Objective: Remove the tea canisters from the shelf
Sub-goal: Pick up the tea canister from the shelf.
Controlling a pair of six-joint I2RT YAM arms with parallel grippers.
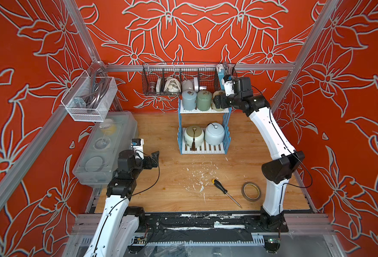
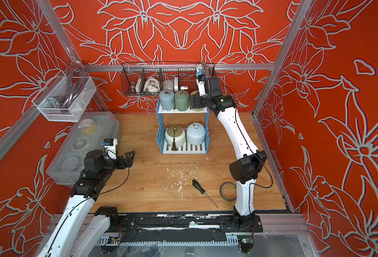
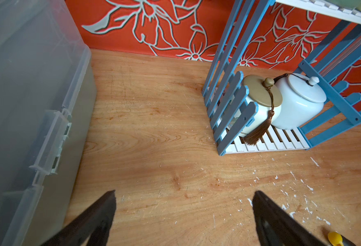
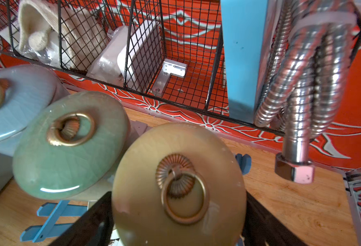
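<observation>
Wooden counter (image 1: 161, 178): scuffed, with white flecks near the middle.

Translucent plastic storage box (image 1: 107, 144): lidded, along the counter's left edge.

Two-tier shelf with blue picket-fence sides and white slatted boards (image 1: 205, 149): upright at the back of the counter, centre.

Black wire basket (image 1: 152, 77): on the back rail just above the shelf, holding small white and grey items. A clear mesh basket (image 1: 87, 100) hangs at the back left corner.

All five tea canisters are on the shelf.

- Lower board: a round cream ceramic canister with a brown tassel (image 1: 193, 135) and a round pale blue-white canister (image 1: 214, 134), side by side.
- Upper board: a slim grey-blue cylinder (image 1: 189, 100), a sage green cylinder (image 1: 204, 100) and a yellow-green cylinder (image 4: 145, 170) in a row.

My right end effector (image 1: 217, 101): at the upper board, one finger on each side of the yellow-green cylinder. I cannot tell whether they press on it.

My left end effector (image 3: 184, 192): fingers wide apart and holding nothing, above bare counter beside the storage box and well apart from the shelf.

A brown tape roll (image 1: 244, 191) and a black-handled screwdriver (image 1: 220, 187) lie near the front right.
</observation>
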